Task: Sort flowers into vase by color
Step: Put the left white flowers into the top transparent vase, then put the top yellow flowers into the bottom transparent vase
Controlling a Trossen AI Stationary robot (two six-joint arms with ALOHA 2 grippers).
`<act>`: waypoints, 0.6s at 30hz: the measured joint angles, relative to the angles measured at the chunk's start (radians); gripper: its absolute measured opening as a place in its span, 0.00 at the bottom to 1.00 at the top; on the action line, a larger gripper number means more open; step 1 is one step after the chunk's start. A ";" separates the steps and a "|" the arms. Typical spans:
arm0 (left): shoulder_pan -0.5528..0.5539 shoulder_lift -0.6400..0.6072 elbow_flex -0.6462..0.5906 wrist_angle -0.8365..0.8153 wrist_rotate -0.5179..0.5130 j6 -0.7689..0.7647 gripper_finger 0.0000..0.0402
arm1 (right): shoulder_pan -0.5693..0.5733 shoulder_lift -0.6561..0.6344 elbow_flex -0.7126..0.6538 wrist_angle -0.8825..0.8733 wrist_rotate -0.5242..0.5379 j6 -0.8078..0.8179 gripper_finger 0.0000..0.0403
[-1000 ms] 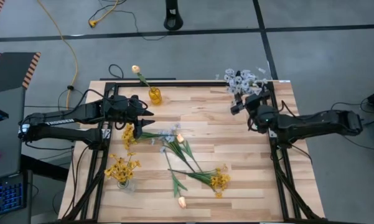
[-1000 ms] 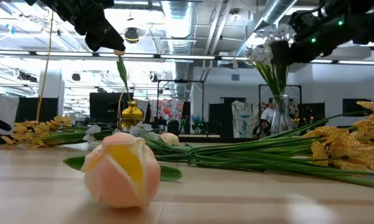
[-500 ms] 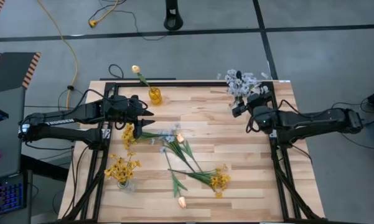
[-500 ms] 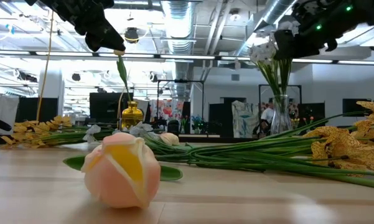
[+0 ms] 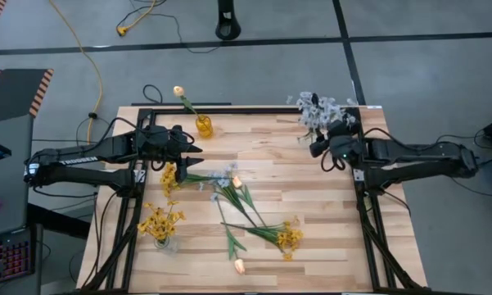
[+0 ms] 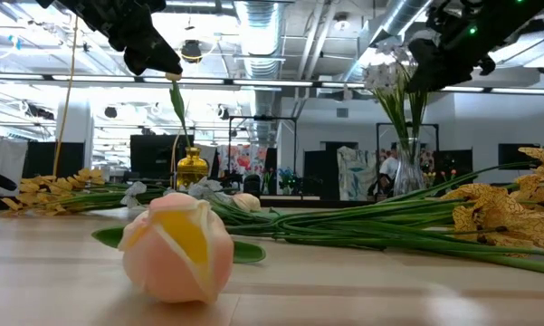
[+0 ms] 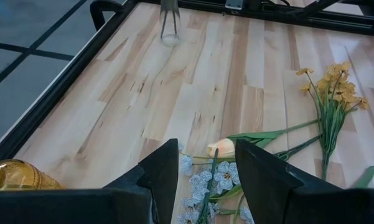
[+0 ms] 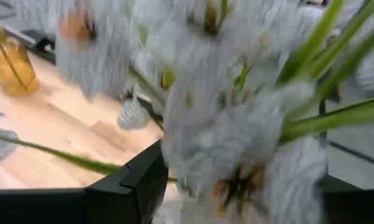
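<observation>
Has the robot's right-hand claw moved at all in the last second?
Yes. In the high view the right gripper has twisted and shifted only slightly, right at the pale blue-white blossom sprays standing at the far right corner.

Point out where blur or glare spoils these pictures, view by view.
Right wrist view: the pale blue-white blossoms fill the frame, smeared and out of focus. Low view: the peach bud up close is soft, and the ceiling lights behind blow out white. High view and left wrist view: evenly lit, table sharp.
</observation>
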 joint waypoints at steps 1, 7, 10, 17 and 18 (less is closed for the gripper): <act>0.000 0.000 0.000 0.000 0.000 0.000 0.36 | -0.006 0.000 0.004 -0.021 -0.020 0.010 0.60; 0.000 0.000 0.000 0.000 0.000 0.000 0.36 | -0.029 0.000 0.033 -0.134 -0.132 0.019 0.60; 0.000 0.000 0.000 0.000 0.000 0.000 0.36 | -0.030 0.000 0.051 -0.177 -0.170 0.019 0.60; 0.000 0.000 0.000 0.000 0.000 0.000 0.36 | -0.026 0.000 0.085 -0.228 -0.315 0.019 0.60; 0.000 0.000 0.000 0.000 0.000 0.000 0.36 | -0.026 0.000 0.090 -0.237 -0.342 0.018 0.60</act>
